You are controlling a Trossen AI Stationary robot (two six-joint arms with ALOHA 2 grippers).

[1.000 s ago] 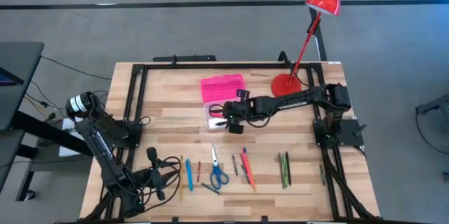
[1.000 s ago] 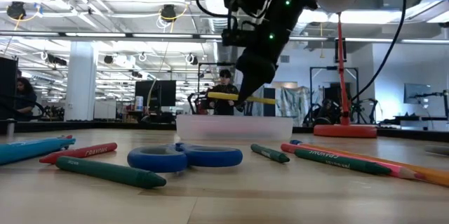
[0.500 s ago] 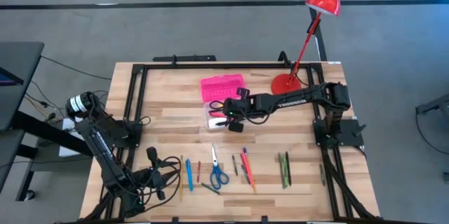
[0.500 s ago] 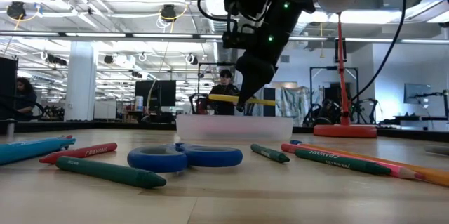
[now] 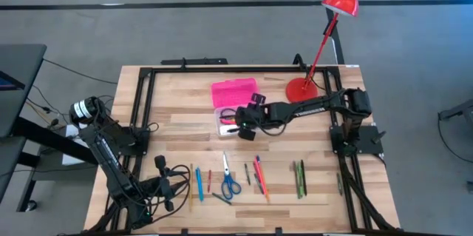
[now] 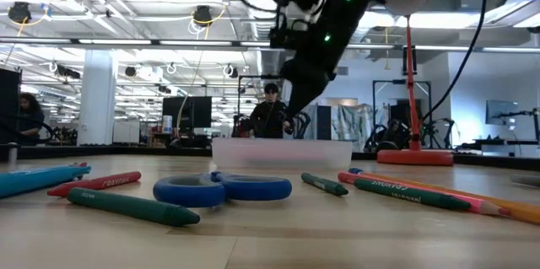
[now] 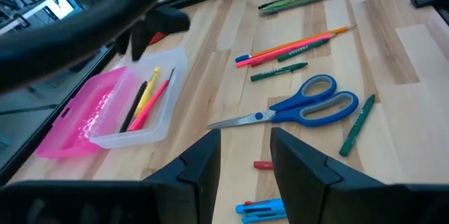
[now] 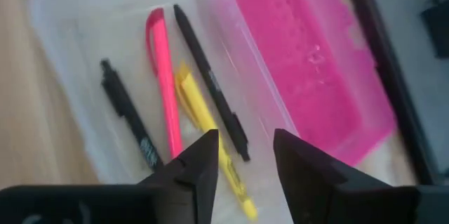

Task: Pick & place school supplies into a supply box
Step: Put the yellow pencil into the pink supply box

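The supply box lies open, its clear base (image 5: 226, 122) beside its pink lid (image 5: 234, 90). Inside the base (image 8: 126, 76) lie a yellow pen (image 8: 203, 122), a pink pen (image 8: 163, 76) and two black pens (image 8: 210, 83). My right gripper (image 8: 242, 161) hangs open just above the base, with nothing between its fingers. Blue-handled scissors (image 5: 230, 181) and several pens and pencils (image 5: 259, 175) lie flat in a row near the front edge. My left gripper (image 7: 245, 164) waits open at the near left, holding nothing.
A red desk lamp stands with its round base (image 5: 301, 88) at the back right, its stem rising over the right arm. Black frame rails (image 5: 144, 103) run along the table's edges. Bare wood lies between the box and the row of pens.
My right gripper has opened over the clear base and let go of the yellow pen. It had held the pen level above the box. The pen has dropped in and now lies among the others.
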